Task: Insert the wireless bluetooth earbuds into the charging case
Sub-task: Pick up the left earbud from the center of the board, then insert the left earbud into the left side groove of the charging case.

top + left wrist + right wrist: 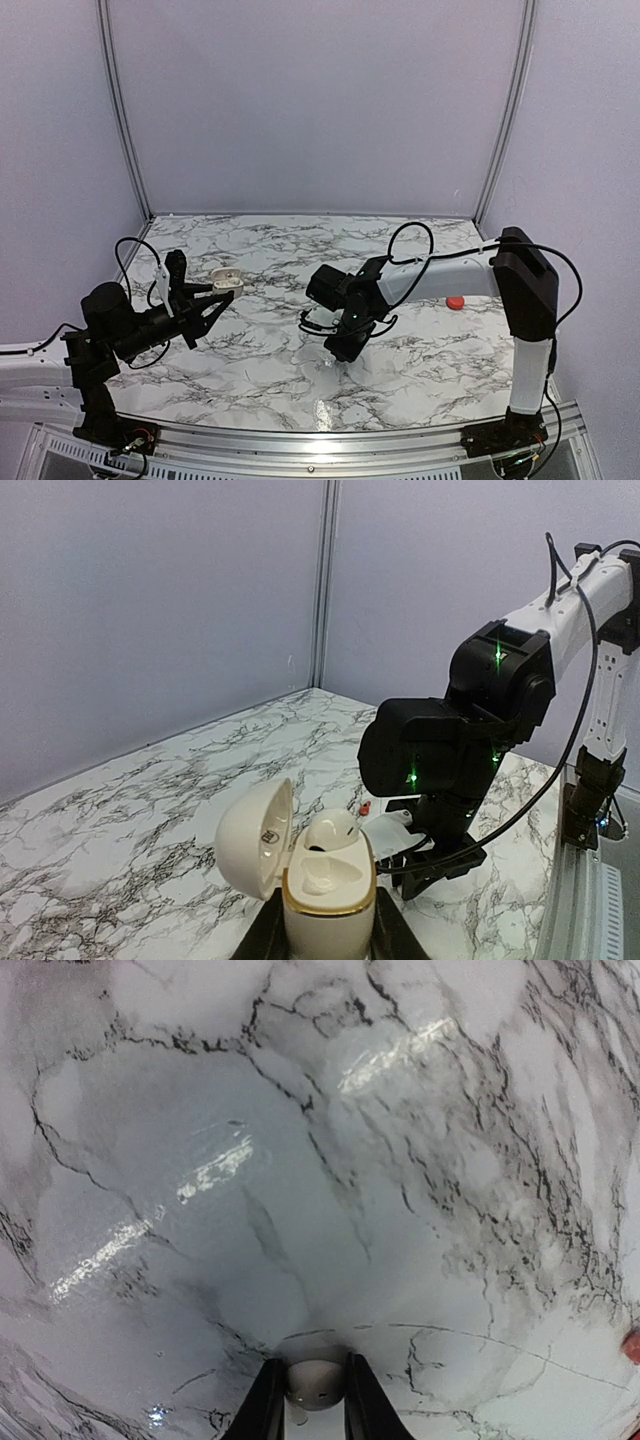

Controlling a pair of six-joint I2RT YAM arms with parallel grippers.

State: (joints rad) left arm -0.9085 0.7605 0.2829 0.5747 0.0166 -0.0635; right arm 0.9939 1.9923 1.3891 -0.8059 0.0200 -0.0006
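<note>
My left gripper (330, 920) is shut on the white charging case (328, 898), which has a gold rim and stands upright with its lid (255, 837) swung open to the left. One white earbud (333, 830) sits in the case's far slot. The near slot (325, 872) is empty. In the top view the case (226, 280) is held above the table's left side. My right gripper (315, 1392) is low over the marble table, its fingers closed on either side of a second white earbud (315, 1380). From above, the right gripper (340, 352) points down near the table's middle.
A small red object (455, 302) lies on the marble table (270, 370) at the right, behind the right arm (450, 740); a different, smaller one shows at the right wrist view's edge (632, 1345). Purple walls enclose the table on three sides.
</note>
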